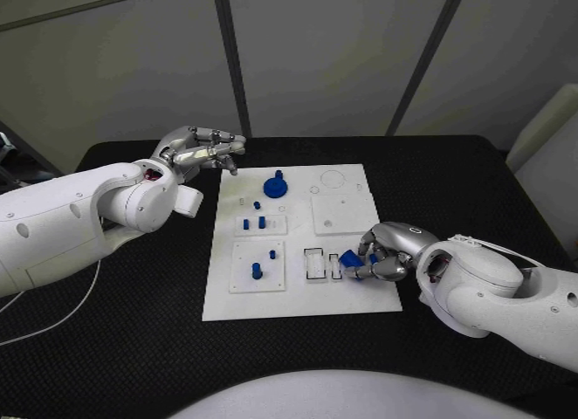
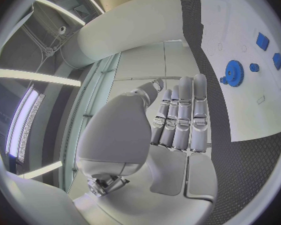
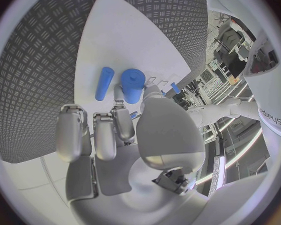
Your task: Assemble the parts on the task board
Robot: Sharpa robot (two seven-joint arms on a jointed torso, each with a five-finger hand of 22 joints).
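One blue part [image 1: 351,258] is gripped by the right hand [image 1: 388,253] at the near right of the task board [image 1: 365,297], judged ready for seating beside the slots [image 1: 314,263]; careful alignment would be needed. A second loose part [image 3: 104,83] is revealed in the right wrist view. Nothing is held by the left hand [image 1: 198,150], its fingers straight, at the far left.

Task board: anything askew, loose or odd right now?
Nothing stands out. The task board lies flat on the black table, the blue gear lies flat and small blue pegs stand upright. The right hand holds a blue part; the left hand hovers off the board's far corner.
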